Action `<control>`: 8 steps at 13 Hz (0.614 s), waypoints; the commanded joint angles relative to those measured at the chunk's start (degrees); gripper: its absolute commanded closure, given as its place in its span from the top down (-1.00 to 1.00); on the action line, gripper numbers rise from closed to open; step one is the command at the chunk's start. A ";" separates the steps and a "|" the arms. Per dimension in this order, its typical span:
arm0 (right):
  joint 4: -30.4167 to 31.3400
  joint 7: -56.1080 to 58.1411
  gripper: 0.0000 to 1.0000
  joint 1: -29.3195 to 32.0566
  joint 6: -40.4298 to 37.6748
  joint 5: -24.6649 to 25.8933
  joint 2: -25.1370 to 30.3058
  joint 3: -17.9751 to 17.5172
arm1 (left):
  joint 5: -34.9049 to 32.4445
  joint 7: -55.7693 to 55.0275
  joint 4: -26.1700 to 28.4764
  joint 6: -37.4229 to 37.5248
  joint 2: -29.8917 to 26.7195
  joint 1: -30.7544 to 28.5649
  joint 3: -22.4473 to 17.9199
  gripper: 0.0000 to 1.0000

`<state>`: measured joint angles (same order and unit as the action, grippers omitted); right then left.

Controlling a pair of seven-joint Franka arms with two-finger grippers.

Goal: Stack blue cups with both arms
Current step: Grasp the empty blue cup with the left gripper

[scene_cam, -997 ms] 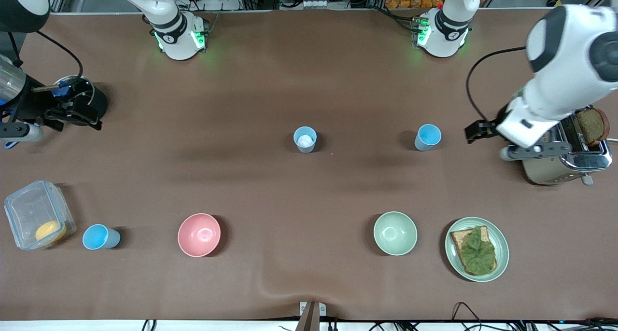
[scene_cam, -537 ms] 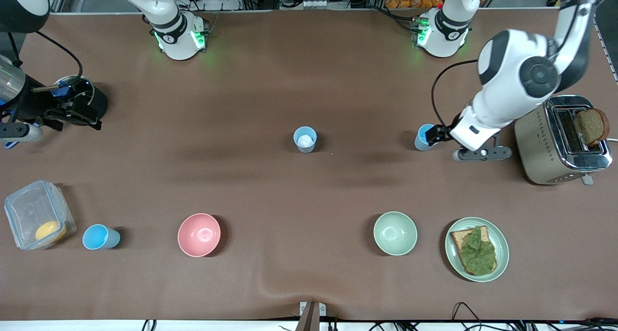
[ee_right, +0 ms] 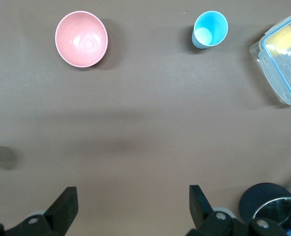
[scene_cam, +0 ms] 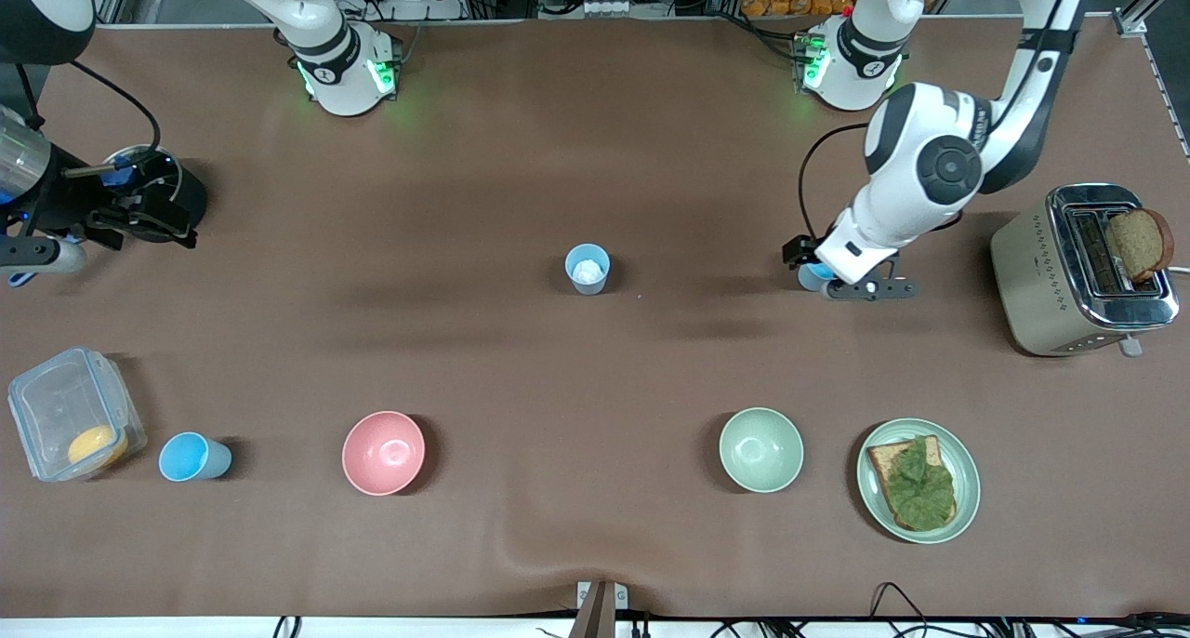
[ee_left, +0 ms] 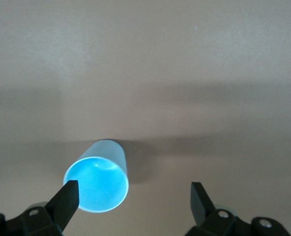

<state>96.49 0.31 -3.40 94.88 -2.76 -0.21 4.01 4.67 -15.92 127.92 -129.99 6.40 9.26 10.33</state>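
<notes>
Brown surface [scene_cam: 521, 368]: left end effector [ee_left: 133, 196], fingers apart, over blue cup [ee_left: 99, 182] near toaster [scene_cam: 1078, 271]; approach step, next centre, descend and close; right end effector [ee_right: 133, 199] apart, waiting.

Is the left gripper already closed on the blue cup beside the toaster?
No: in the left wrist view the left gripper stands open, with the blue cup close by one finger and not yet gripped.

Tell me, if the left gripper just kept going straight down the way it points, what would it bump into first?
Probably the blue cup under the left gripper: one of the open fingers sits over its rim, so it might clip that edge before reaching the table.
</notes>
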 commanded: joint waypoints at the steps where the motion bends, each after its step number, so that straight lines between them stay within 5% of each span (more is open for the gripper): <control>1: -0.68 -0.14 1.00 1.47 -0.83 0.56 -0.23 -1.46 | 1.13 -0.69 3.38 -6.04 1.15 2.25 -0.31 1.00; 8: -0.68 -0.05 1.00 1.64 -0.84 0.39 -0.23 -1.37 | 0.69 -0.60 8.48 -10.81 1.77 2.08 -0.31 1.00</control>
<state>96.49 0.31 -3.38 94.80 -2.76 -0.30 3.97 4.67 -15.95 135.10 -139.62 8.84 11.17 10.18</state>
